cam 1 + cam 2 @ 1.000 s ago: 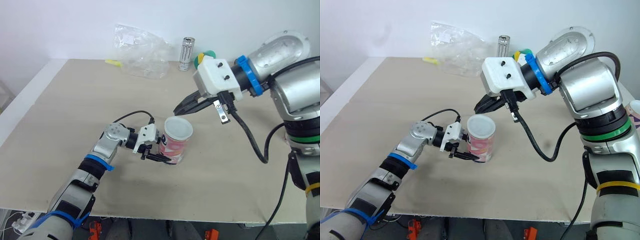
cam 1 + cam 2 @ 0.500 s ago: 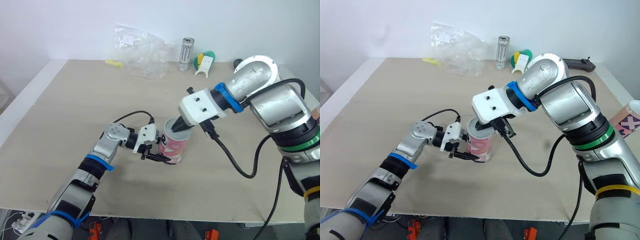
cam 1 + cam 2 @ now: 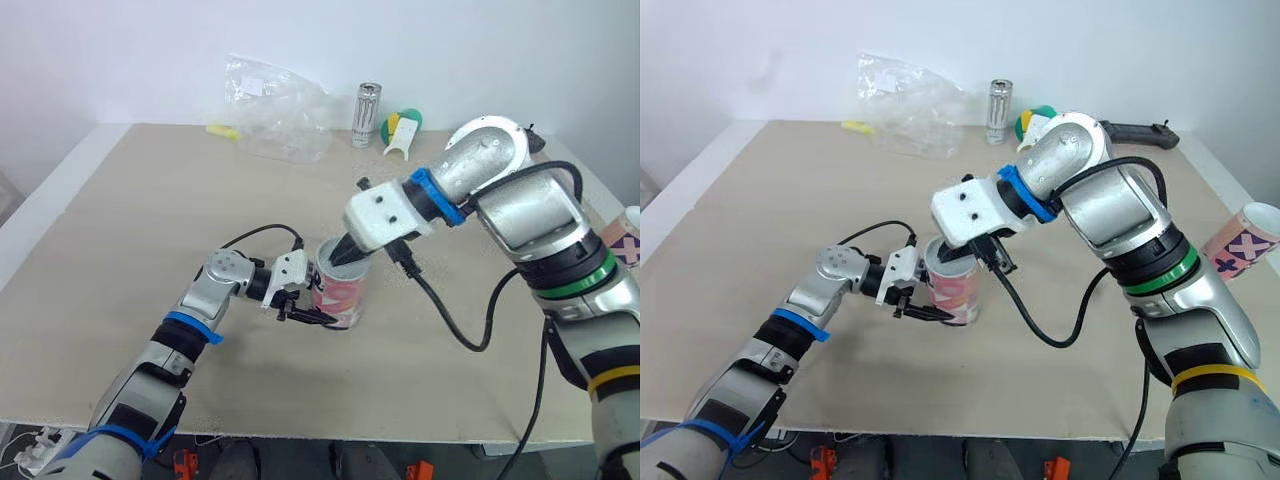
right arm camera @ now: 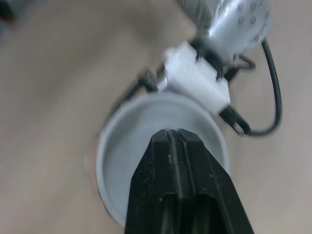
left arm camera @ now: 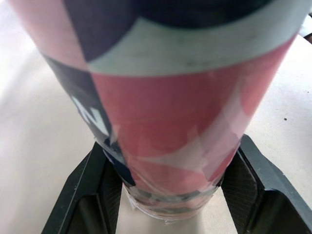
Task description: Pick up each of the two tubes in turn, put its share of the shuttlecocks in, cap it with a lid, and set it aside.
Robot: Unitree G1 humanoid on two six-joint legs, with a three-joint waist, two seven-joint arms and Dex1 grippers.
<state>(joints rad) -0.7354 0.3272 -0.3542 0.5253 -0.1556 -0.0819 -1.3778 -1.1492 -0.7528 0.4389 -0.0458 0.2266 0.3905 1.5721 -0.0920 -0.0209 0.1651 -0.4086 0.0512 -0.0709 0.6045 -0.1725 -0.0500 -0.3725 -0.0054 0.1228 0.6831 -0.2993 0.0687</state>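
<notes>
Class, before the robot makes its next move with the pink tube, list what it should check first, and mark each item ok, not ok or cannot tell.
1. Left gripper around the base of the tube, a finger on each side: ok.
2. Tube upright on the table: ok.
3. Right gripper shut, tips at the tube's top: ok.
4. Lid pressed fully home: cannot tell.
5. Shuttlecocks inside: cannot tell, hidden.
6. Second tube waiting at the table's right edge: ok.
</notes>
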